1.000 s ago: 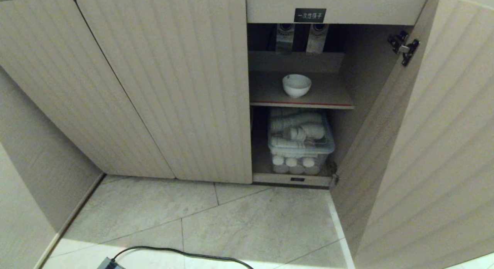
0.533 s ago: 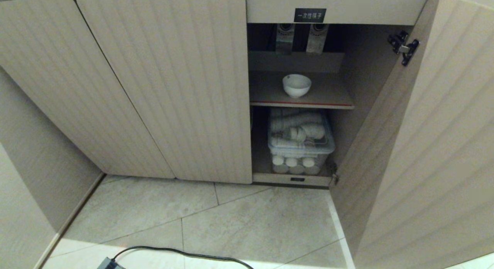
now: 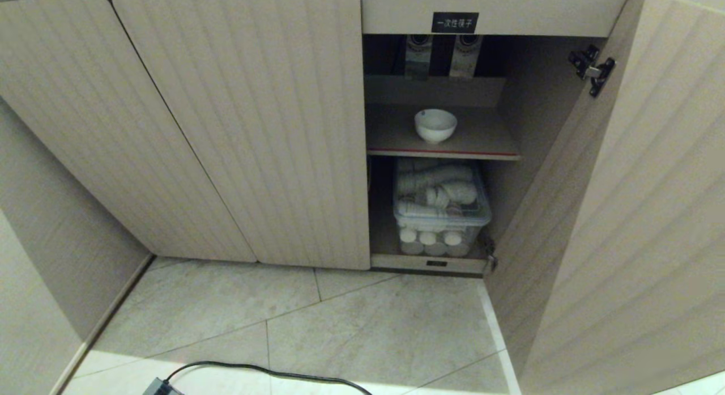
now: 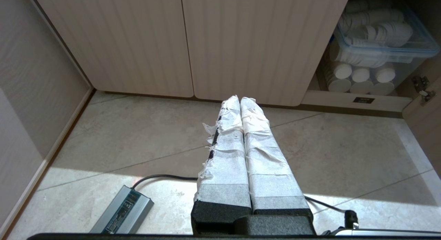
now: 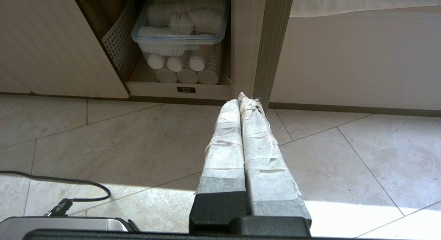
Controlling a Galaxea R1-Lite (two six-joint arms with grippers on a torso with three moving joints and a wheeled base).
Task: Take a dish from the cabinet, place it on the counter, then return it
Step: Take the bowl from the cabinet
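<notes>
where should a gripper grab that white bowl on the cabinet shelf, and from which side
Probably by the rim of the bowl, one finger inside and one outside, coming in from the open front. It stands upright, mouth up, alone on the red-edged shelf, and the low space above leaves little room for a top-down reach.

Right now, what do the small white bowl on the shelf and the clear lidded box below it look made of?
Small white round bowl: likely glazed ceramic, given its smooth, faintly glossy surface. Clear lidded box: apparently transparent plastic; white contents show through the walls.

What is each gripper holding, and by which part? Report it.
Nothing. Left gripper and right gripper are both shut and empty above the floor; the white bowl sits untouched on the cabinet shelf.
</notes>
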